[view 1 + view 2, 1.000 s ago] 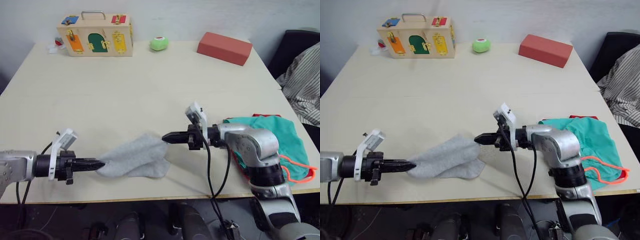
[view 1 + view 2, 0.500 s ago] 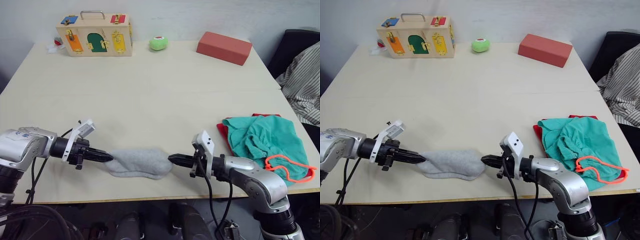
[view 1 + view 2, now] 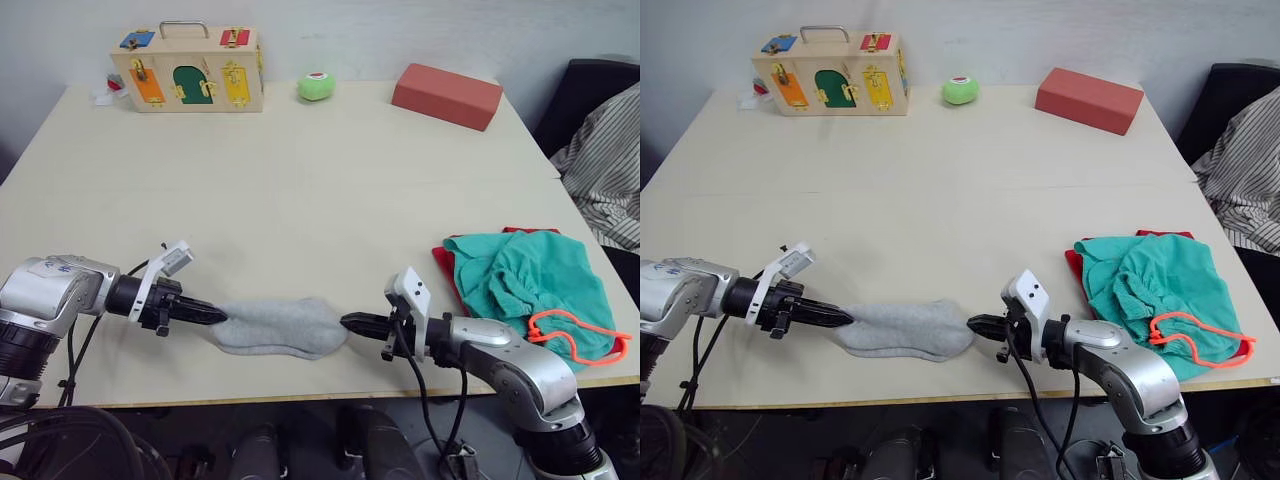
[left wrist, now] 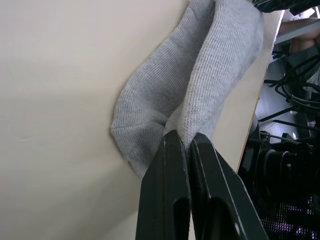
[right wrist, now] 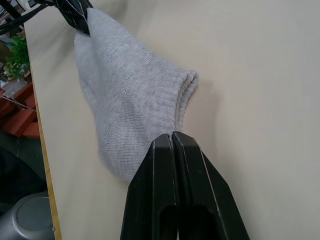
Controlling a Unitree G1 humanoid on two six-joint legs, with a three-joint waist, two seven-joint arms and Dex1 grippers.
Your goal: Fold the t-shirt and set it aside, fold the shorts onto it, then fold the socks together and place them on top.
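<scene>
Both grippers we see at the socks (image 3: 280, 327): L gripper (image 3: 218, 317) pinches one end, R gripper (image 3: 348, 322) closed (just off the cuff).

1. The two head cameras look forward and down over the whole desk (image 3: 300, 170) from its near edge, a slight sideways offset between them.
2. The left wrist camera sits close, sighting along the left claw (image 4: 186, 142) at the socks (image 4: 200, 75).
3. The right wrist camera, equally close, faces those socks from the opposite end; all views share them.
</scene>
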